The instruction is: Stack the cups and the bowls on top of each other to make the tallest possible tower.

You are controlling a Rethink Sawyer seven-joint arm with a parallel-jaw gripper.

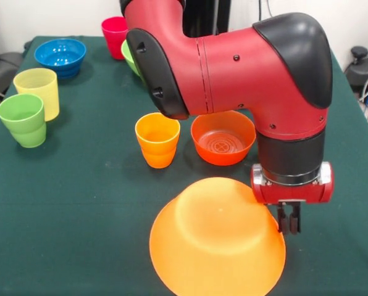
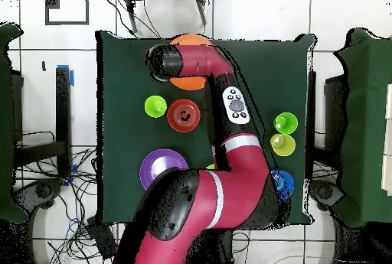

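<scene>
You've only got the base down — the big orange bowl sits upside down at the near edge. The gripper, fingers nearly together and holding nothing, hangs at its right rim. Every cup and smaller bowl is unstacked.

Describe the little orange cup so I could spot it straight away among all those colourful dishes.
Start at the very large glossy orange plastic bowl lying upside down at the front of the green-clothed table. Just behind it, two orange things sit side by side. The small tapered orange plastic cup is the narrower, taller one with a stepped wall; its neighbour, the small red-orange plastic bowl, is wider and shallower.
</scene>
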